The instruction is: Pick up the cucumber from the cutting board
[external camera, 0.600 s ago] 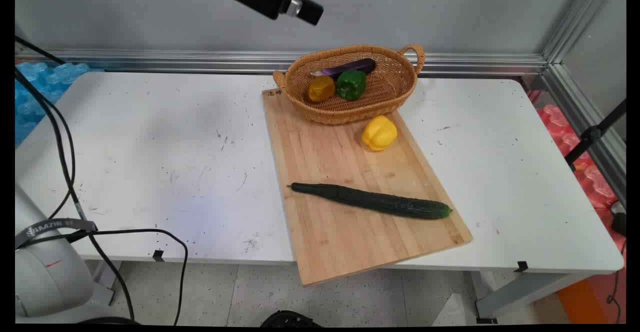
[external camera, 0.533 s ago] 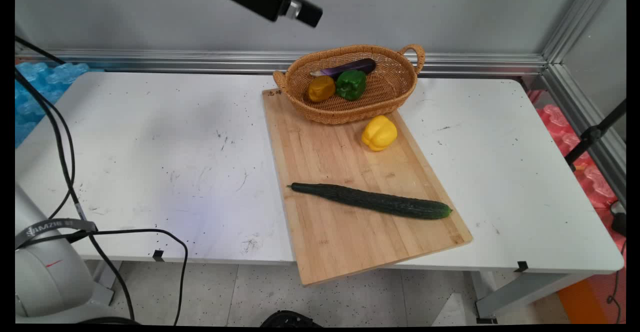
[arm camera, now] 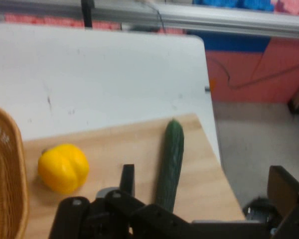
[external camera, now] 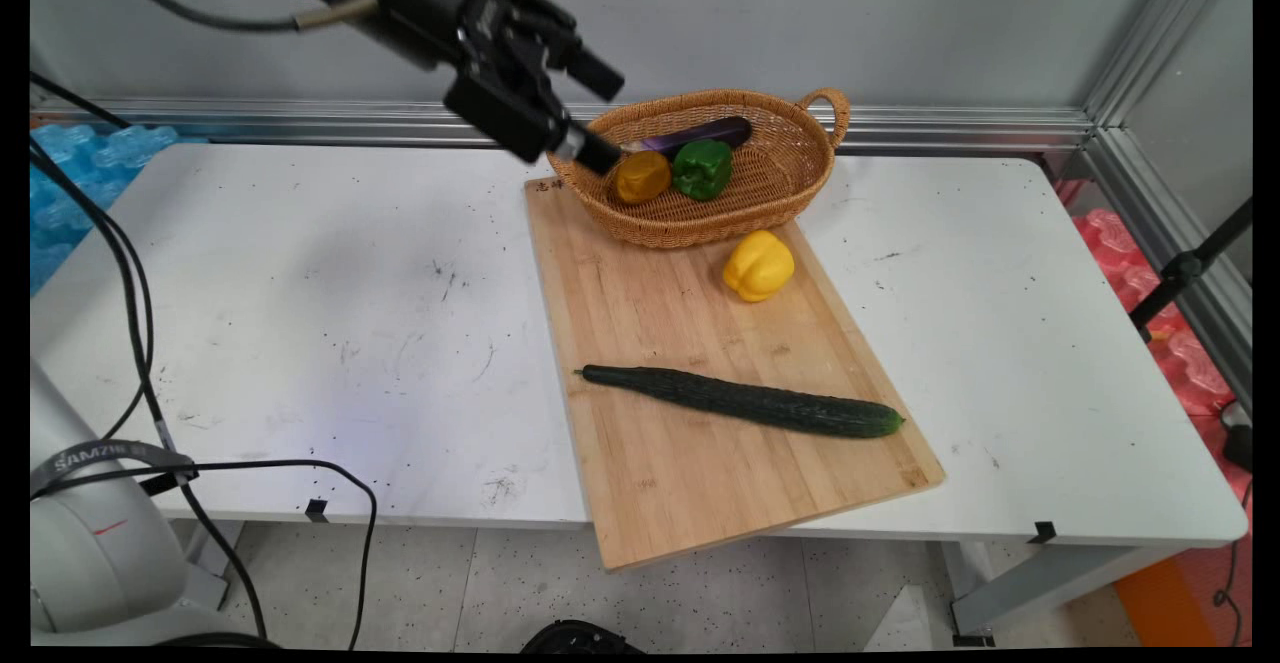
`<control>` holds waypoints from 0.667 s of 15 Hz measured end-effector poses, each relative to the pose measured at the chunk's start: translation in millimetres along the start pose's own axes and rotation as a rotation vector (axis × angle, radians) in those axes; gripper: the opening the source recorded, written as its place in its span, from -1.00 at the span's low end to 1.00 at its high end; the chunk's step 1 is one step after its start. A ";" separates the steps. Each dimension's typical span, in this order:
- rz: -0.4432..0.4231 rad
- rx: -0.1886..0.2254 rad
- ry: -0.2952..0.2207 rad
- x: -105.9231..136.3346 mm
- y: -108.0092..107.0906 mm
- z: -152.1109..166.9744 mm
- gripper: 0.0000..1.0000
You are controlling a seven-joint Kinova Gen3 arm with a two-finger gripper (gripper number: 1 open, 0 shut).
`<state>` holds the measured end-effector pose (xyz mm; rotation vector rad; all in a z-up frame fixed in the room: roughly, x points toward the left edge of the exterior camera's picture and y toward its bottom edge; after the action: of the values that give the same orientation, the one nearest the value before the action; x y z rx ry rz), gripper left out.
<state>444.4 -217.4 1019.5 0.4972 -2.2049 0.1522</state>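
Black two-finger gripper (external camera: 597,115) empty, fingers apart, w/ woven wicker basket (external camera: 770,198) just beside, long dark-green cucumber (arm camera: 170,162) ahead; keep descent slow.

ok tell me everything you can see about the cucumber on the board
The long dark green cucumber is whole and uncut, slim, with a slightly bumpy skin and tapered ends. It lies flat across the near half of the light wooden cutting board, slanting a little, its right end close to the board's right edge. Nothing else touches it; the yellow bell pepper sits apart, farther back.
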 end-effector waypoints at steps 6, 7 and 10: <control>0.003 -0.002 -0.150 -14.3 -4.0 50.8 1.00; 0.005 -0.002 -0.169 -16.7 -4.8 60.2 1.00; 0.011 -0.004 -0.218 -23.5 -7.0 88.0 1.00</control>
<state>396.7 -241.1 945.1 0.5207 -2.4205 0.1031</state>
